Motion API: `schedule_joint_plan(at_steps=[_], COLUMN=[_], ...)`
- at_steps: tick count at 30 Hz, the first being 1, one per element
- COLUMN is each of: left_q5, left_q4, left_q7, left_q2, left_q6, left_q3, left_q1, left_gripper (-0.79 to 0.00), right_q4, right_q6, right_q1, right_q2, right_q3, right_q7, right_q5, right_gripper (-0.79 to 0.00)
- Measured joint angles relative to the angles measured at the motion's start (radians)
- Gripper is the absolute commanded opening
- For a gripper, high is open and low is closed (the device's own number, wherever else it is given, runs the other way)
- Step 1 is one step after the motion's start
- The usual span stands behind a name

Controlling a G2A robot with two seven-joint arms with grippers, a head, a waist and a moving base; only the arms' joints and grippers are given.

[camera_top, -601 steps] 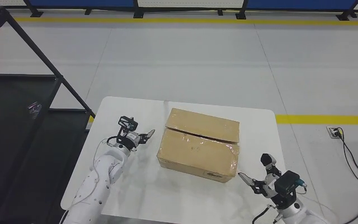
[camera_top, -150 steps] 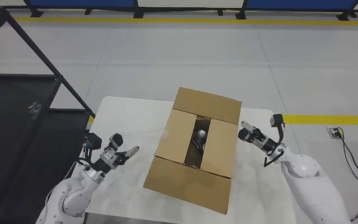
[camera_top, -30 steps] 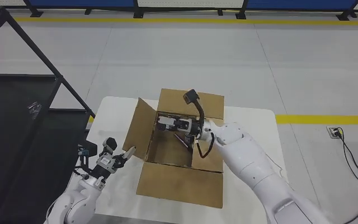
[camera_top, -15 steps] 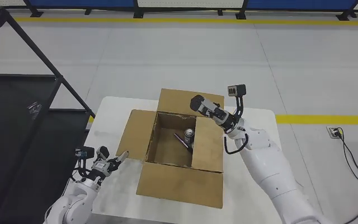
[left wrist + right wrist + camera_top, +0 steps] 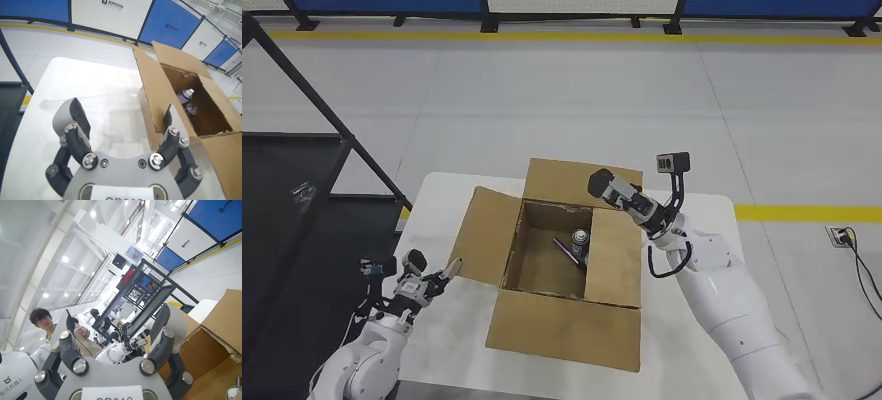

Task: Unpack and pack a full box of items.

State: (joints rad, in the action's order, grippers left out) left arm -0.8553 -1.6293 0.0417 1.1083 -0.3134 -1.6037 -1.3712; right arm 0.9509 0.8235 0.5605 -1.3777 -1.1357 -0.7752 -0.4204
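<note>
Top view overhead, wrist views share box (image 5: 562, 330)

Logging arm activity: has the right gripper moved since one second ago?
Yes. The right gripper exited the box opening and now sits over its far flap, nearer the table's far right corner.

Inside the open cardboard box (image 5: 562, 330), a flap (image 5: 614, 255) lying over the right arm's side of the opening hides whatever sits beneath it. The spray can (image 5: 184, 94) has its lower part hidden behind cardboard in the left wrist view. The small metal piece (image 5: 191, 109) beside it is too small to identify, as is the dark item (image 5: 568, 248) seen from above. The near edge of the counter (image 5: 457, 200) is cut off in the top view.
</note>
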Motion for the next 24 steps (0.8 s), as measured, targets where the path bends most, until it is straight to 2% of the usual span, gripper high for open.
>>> schedule_joint_plan(at_steps=[8,11,15,20,24], left_q5=[0.027,0.11,0.228,0.322,0.448], left_q4=[-0.194,-0.267,-0.327,-0.274,-0.131], left_q7=[0.002,0.057,0.189,0.35,0.484], left_q2=[-0.001,-0.001,0.001,0.011,0.032], left_q6=[-0.018,-0.05,-0.08,-0.034,0.014], left_q3=[-0.028,-0.016,0.046,0.181,0.331], left_q1=[-0.018,-0.009,0.036,0.163,0.316], left_gripper=[0.0,0.0,0.0,0.0,0.0], right_q4=[0.099,0.159,0.257,0.353,0.406], right_q6=[0.095,0.091,0.086,0.1,0.117], right_q1=[0.07,0.106,0.185,0.293,0.387], right_q2=[0.03,0.052,0.089,0.13,0.16], right_q3=[-0.062,-0.098,-0.163,-0.251,-0.332], right_q7=[-0.101,-0.134,-0.135,-0.121,-0.104], right_q5=[-0.012,0.0,0.033,0.049,0.045], right_gripper=[0.0,0.0,0.0,0.0,0.0])
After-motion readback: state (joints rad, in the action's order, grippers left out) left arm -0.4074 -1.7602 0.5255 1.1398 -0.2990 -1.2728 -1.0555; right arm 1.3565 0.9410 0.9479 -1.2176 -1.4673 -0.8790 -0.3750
